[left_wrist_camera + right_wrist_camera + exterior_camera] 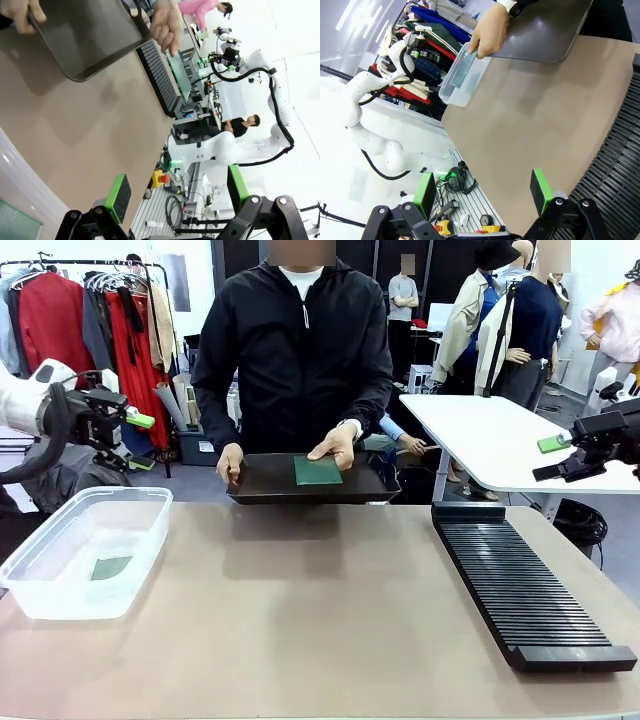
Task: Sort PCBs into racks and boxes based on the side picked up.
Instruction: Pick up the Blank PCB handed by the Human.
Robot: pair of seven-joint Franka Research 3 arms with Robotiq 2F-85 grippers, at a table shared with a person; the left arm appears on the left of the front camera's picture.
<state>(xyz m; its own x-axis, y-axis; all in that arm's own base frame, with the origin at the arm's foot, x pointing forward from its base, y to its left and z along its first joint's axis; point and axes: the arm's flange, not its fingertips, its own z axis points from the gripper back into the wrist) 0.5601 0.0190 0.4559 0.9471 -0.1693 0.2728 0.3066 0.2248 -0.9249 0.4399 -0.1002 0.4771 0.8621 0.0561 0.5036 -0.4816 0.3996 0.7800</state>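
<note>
A person at the far edge holds a shallow black tray point(265, 485) with both hands. One hand point(335, 445) grips a dark-green PCB point(317, 471) on the tray; the wrist views show this PCB point(180, 75) point(466, 64) lifted at an angle. Another PCB point(110, 567) lies in the clear box point(60, 585) at the table's left. The long black rack point(525, 590) lies along the right side. My left gripper point(138, 421) hovers open and empty above the box. My right gripper point(556, 445) hangs open and empty above the rack's right side.
A white side table point(490, 440) stands behind the rack's far end. Clothes rails and several people are in the background. The brown tabletop point(300, 620) lies bare between box and rack.
</note>
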